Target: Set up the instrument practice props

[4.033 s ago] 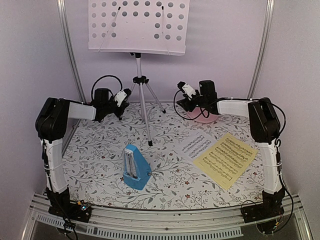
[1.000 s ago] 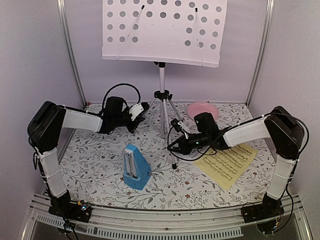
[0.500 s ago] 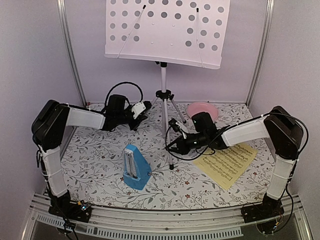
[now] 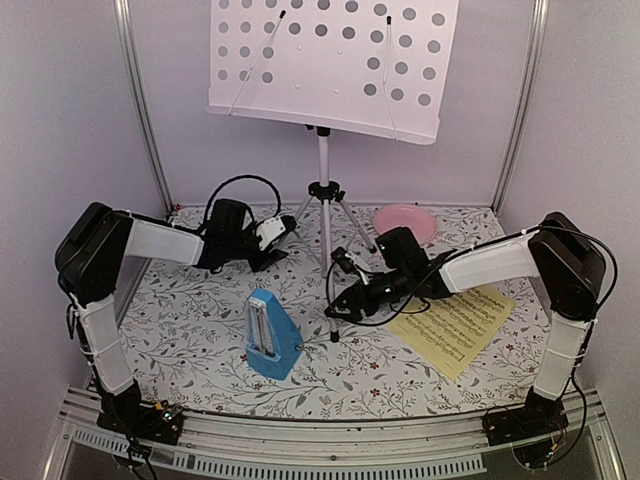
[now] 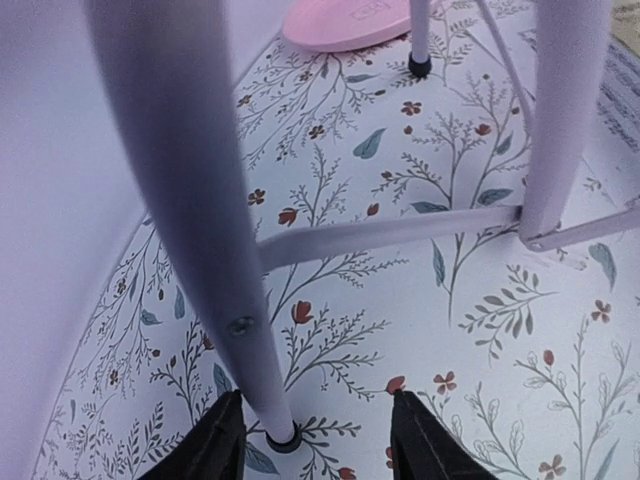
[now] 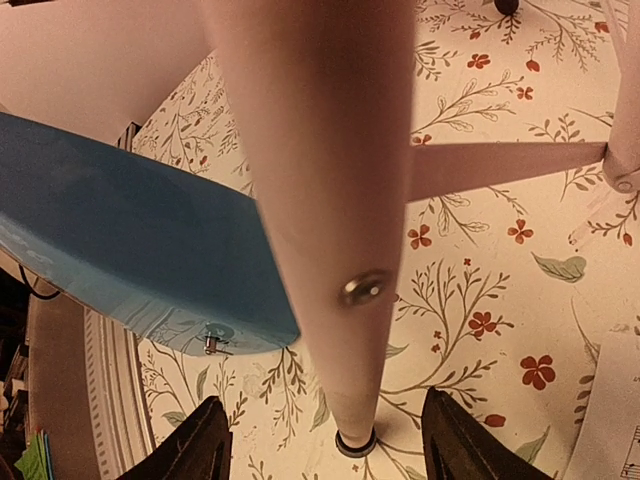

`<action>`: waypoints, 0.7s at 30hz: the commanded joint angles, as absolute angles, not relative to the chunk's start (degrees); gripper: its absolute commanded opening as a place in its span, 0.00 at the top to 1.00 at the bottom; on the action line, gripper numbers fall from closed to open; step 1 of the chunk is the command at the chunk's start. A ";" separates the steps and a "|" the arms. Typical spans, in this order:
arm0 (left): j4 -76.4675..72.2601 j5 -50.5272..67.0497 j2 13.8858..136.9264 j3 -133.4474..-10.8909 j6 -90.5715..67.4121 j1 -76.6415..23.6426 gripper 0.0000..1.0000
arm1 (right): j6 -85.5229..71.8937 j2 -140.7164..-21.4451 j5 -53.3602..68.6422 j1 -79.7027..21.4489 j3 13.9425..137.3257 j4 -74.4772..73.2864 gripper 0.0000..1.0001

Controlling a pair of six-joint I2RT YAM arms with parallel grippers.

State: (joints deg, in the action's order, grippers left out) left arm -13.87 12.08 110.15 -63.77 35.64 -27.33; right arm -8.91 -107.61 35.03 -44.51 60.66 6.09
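**Top view.**
- Music stand (image 4: 325, 65): upright at the back middle of the flowered table (image 4: 190, 320), its perforated desk high and tilted, the tripod spread below.
- Metronome (image 4: 272, 335): blue, upright, front and left of the tripod, apart from it.
- Yellow sheet (image 4: 455, 325): flat at the right front, partly under the right arm.
- Plate (image 4: 405, 220): pink, at the right rear.
- Left gripper (image 4: 275, 232): low, at the tripod's left back leg (image 4: 298, 212).
- Right gripper (image 4: 342, 298): low, at the front leg (image 4: 328, 290).

**Left wrist view.**
- Left gripper (image 5: 315, 440): jaws apart, with the back leg (image 5: 190, 200) between them. Its black foot is on the cloth, and a gap shows on either side of the fingers (image 5: 215, 445).
- The plate (image 5: 345, 20) lies beyond, beside another foot.

**Right wrist view.**
- Right gripper (image 6: 330, 440): jaws apart and straddling the front leg (image 6: 320, 150), not clamped on it.
- The metronome (image 6: 120, 230) is close on the left.
- A pale corner at the lower right is probably the white sheet (image 6: 615, 420), too little of it showing to be sure.
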 commanded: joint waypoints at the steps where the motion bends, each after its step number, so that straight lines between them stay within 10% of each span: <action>1: -10.55 13.89 105.88 -62.21 34.10 -27.43 0.44 | -9.90 -104.00 34.16 -44.92 62.85 3.23 0.29; 9: -13.86 12.98 98.98 -58.15 26.34 -26.98 0.36 | -14.31 -94.91 32.54 -38.12 59.41 2.68 0.01; 15: -19.35 10.18 90.09 -51.58 16.46 -25.59 0.02 | -17.47 -88.11 29.98 -30.42 56.26 -1.94 0.01; 21: -17.12 8.12 83.97 -49.83 7.48 -26.47 0.01 | -25.14 -78.30 26.52 -20.20 50.21 -10.02 0.01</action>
State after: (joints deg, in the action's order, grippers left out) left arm -16.34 10.44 87.22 -50.63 15.81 -26.00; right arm -19.05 -84.62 30.20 -25.26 53.58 -2.22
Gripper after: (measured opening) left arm 0.992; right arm 0.991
